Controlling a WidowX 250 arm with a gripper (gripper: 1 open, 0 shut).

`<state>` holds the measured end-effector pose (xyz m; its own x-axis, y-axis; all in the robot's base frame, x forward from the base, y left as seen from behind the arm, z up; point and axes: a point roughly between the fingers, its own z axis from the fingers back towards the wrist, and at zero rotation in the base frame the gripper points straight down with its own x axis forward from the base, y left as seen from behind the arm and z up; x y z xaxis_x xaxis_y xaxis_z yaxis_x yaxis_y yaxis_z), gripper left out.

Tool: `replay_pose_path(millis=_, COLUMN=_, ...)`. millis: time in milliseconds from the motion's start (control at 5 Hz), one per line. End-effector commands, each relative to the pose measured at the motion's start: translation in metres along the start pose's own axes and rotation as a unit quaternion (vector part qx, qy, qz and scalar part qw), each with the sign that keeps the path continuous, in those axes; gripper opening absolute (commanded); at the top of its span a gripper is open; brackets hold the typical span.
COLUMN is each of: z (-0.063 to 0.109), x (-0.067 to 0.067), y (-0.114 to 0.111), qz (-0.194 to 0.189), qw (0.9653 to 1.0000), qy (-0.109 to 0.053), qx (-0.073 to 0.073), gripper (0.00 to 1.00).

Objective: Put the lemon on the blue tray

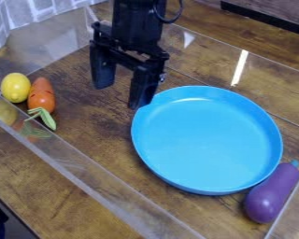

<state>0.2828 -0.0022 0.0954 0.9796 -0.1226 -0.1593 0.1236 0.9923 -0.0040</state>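
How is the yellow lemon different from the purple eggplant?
The lemon is bright yellow; the eggplant is purple. The lemon is a short, rounded oval, while the eggplant is longer and looks bigger. The lemon sits at the left edge of the table, right beside the carrot; the eggplant lies at the far right, next to the blue tray. Both rest on the wooden table, and neither is on the tray.
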Motion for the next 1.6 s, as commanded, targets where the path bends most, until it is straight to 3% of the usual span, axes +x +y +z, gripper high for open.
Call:
replay_pose_path(millis=0, z=0.004, x=-0.002, y=0.007, qz=-0.003, qw=0.9999, qy=-0.010, qx=0.004, gripper=1.00)
replay_pose_path(millis=1400, z=-0.017, x=-0.016, y=0.017, qz=-0.035, qw=0.9992, qy=0.011, qx=0.013, gripper=1.00)
